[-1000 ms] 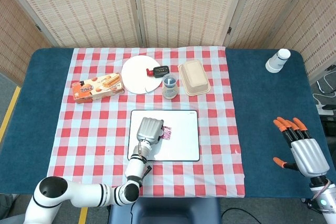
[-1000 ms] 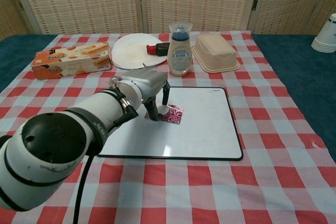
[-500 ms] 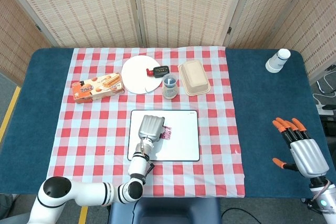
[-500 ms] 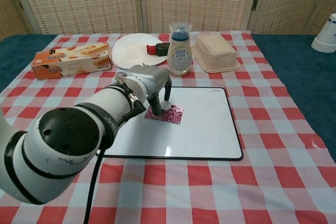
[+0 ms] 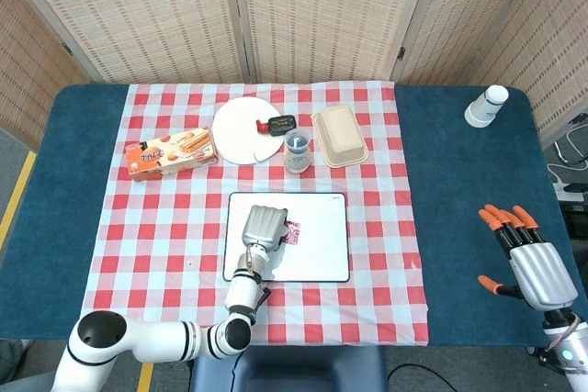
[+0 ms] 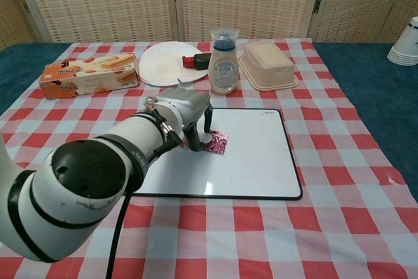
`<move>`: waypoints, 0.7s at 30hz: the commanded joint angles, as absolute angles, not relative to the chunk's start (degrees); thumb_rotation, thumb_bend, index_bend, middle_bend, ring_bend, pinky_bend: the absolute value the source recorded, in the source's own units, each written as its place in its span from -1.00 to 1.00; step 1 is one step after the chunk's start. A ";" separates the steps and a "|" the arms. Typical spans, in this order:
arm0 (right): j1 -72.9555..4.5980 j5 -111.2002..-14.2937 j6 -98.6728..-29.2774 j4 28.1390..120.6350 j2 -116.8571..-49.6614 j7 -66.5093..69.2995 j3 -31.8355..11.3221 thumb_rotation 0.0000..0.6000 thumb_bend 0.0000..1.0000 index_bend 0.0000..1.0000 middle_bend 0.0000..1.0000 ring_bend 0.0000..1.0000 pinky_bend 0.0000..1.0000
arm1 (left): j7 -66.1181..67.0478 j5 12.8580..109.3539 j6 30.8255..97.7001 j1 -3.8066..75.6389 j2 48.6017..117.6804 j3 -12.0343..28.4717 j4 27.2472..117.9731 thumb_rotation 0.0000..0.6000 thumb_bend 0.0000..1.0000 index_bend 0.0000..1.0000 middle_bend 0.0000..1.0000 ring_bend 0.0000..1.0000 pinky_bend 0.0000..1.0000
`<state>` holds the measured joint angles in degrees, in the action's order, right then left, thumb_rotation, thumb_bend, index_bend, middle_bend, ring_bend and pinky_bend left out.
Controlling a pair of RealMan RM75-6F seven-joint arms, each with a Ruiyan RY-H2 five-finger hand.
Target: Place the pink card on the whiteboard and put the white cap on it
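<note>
The whiteboard (image 5: 322, 247) (image 6: 255, 161) lies on the checked cloth in front of me. On its left half lies the pink card (image 5: 295, 231) (image 6: 219, 142). My left hand (image 5: 262, 227) (image 6: 183, 110) hangs over the card's left edge, fingers pointing down. A small white cap (image 6: 203, 138) shows between its fingertips, resting on the card. From the head view the hand hides the cap. My right hand (image 5: 533, 263) hovers open over the blue table at the far right, fingers spread and holding nothing.
Behind the whiteboard stand a bottle (image 5: 297, 151) (image 6: 224, 63), a white plate (image 5: 246, 130), a red and black item (image 5: 274, 123), a beige lidded container (image 5: 340, 135) and a cracker box (image 5: 170, 153). A stack of paper cups (image 5: 485, 106) sits at the back right.
My left hand shifted slightly over the card and its forearm swung a little. The card and cap stay in place. The right hand barely moved.
</note>
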<state>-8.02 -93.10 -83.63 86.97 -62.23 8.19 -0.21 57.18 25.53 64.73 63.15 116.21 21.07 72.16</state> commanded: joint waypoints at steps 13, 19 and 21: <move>-8.03 -93.03 -83.57 86.87 -62.21 8.32 -0.25 1.00 -1.00 -0.85 -0.93 -1.00 -1.00 | 57.68 28.57 68.50 61.16 110.00 20.87 78.10 1.00 -0.50 -0.31 1.00 1.00 1.00; -7.99 -92.88 -83.60 86.87 -62.18 8.41 -0.31 1.00 -1.00 -0.85 -0.93 -1.00 -1.00 | 56.30 30.09 71.25 56.49 100.47 19.83 85.67 1.00 -0.50 -0.07 1.00 1.00 1.00; -8.10 -92.54 -83.25 86.84 -62.20 8.40 -0.42 1.00 -1.00 -0.85 -0.93 -1.00 -1.00 | 54.71 30.99 71.92 53.97 96.30 18.88 88.77 1.00 -0.50 -0.04 1.00 1.00 1.00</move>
